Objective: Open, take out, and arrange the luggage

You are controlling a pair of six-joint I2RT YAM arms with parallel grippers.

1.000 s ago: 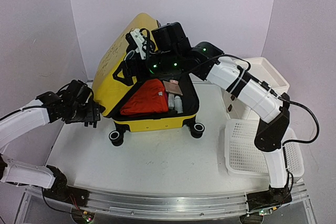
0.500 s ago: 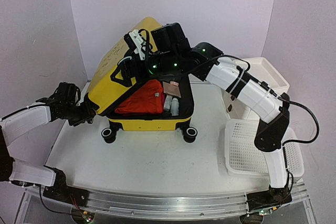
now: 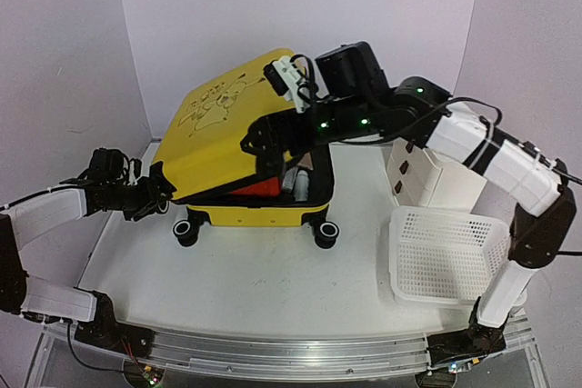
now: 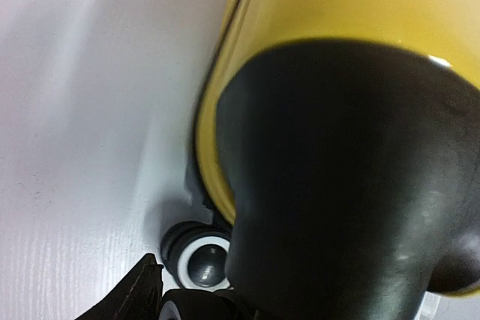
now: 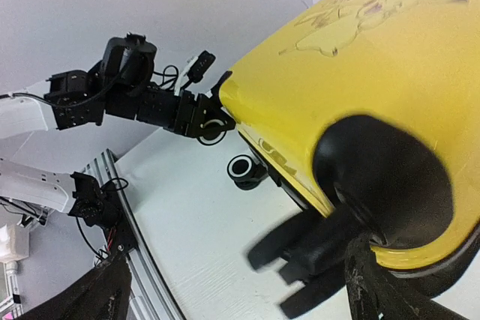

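The yellow luggage [image 3: 227, 138] lies on its back mid-table, its lid with the black drawing tilted low over the base. A red cloth [image 3: 258, 190] and white bottles [image 3: 296, 179] show through the gap. My right gripper [image 3: 273, 138] is open at the lid's right edge. In the right wrist view the lid's black corner [image 5: 382, 177] lies against my right gripper [image 5: 244, 297], with a blurred black handle [image 5: 315, 264] between its fingers. My left gripper [image 3: 153, 195] is shut on the luggage's lower left corner, whose black bumper [image 4: 337, 185] fills the left wrist view beside one finger [image 4: 142, 290].
A white perforated basket [image 3: 446, 256] lies at the right front, and a white drawer cabinet [image 3: 427, 170] stands behind it. A luggage wheel [image 3: 186, 229] sits just right of my left gripper. Walls close off the back and both sides.
The lid has dropped from steeply raised to nearly flat, and my right arm has swung right. The luggage slid left. My left gripper closed on its corner.
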